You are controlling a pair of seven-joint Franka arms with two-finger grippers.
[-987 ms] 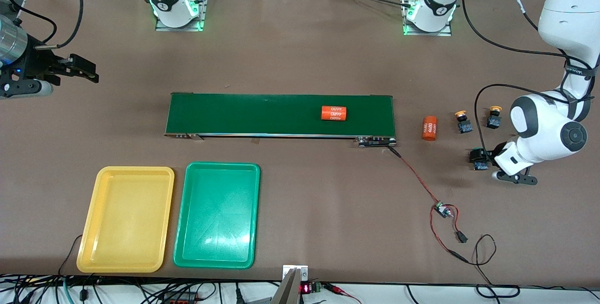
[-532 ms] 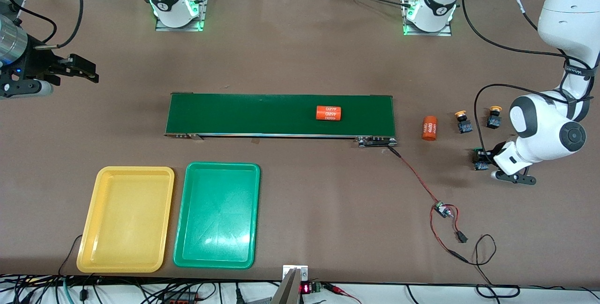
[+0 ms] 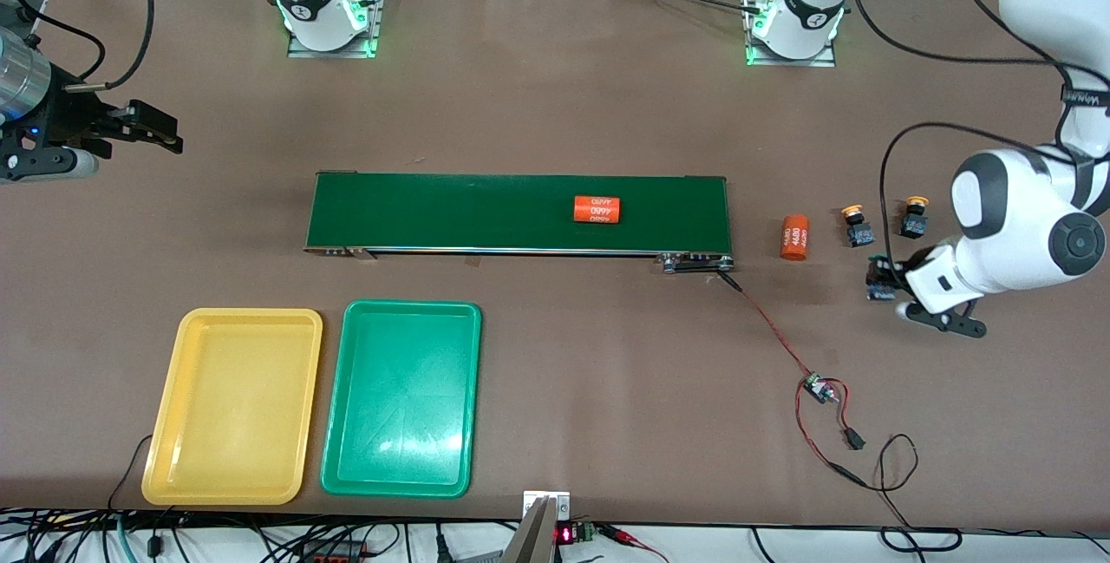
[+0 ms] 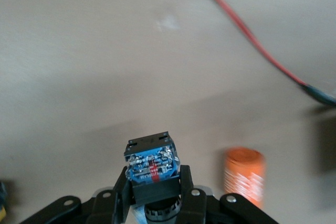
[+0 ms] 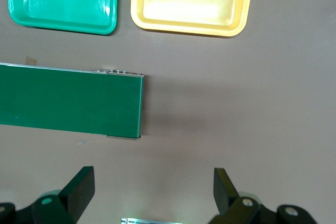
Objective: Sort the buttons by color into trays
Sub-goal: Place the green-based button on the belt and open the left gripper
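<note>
Since a second ago the left gripper (image 3: 886,278) has clamped shut on a push-button switch (image 3: 881,282) and lifted it off the table (image 3: 555,112) near the left arm's end; in the left wrist view the fingers (image 4: 122,184) pinch its black body (image 4: 151,167), blue terminal face showing. On the conveyor belt (image 3: 451,212) the orange cylinder (image 3: 598,209) has drifted toward the right arm's end. Another orange cylinder (image 3: 794,237) stands just off the belt's end, with two yellow-capped buttons (image 3: 856,225) (image 3: 913,216) beside it. Over the right arm's end of the table the right gripper (image 3: 152,131) waits, its fingers (image 5: 79,187) spread wide. Both trays, yellow (image 3: 232,405) and green (image 3: 403,396), lie side by side at the table edge nearest the front camera.
</note>
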